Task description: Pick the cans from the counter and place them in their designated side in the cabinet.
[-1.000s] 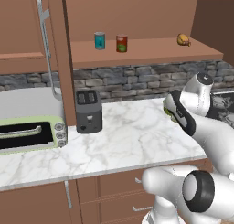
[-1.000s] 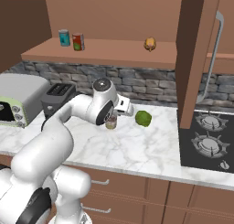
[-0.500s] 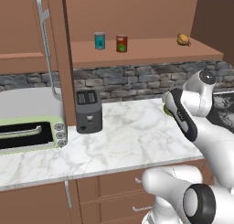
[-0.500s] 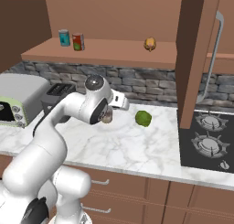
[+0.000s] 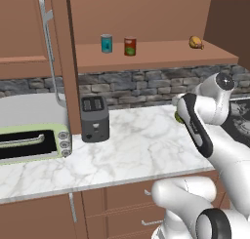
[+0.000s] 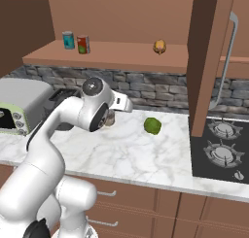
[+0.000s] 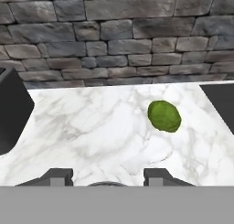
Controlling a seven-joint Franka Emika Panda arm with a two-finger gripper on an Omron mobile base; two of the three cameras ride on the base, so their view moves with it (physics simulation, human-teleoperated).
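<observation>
Marble counter (image 7: 105, 131): can (image 7: 106, 184) between claw (image 7: 108, 177) fingertips.

cream can (image 6: 110, 119) mostly behind arm, fingers (image 7: 57, 176) cut off

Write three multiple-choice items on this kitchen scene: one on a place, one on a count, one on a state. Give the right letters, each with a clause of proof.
1. Where does the green round fruit lie?
A. on the shelf
B. on the counter
C. on the stove

2. How many cans stand on the cabinet shelf?
A. one
B. two
C. three

3. How does the cabinet door stand?
A. open
B. shut
C. taken off

Answers:
1 B: the fruit rests on the white marble, right of the arm in the right base view.
2 B: a teal-blue can and a red can stand side by side.
3 A: the door is swung out edge-on, leaving the shelf bare to view.
</observation>
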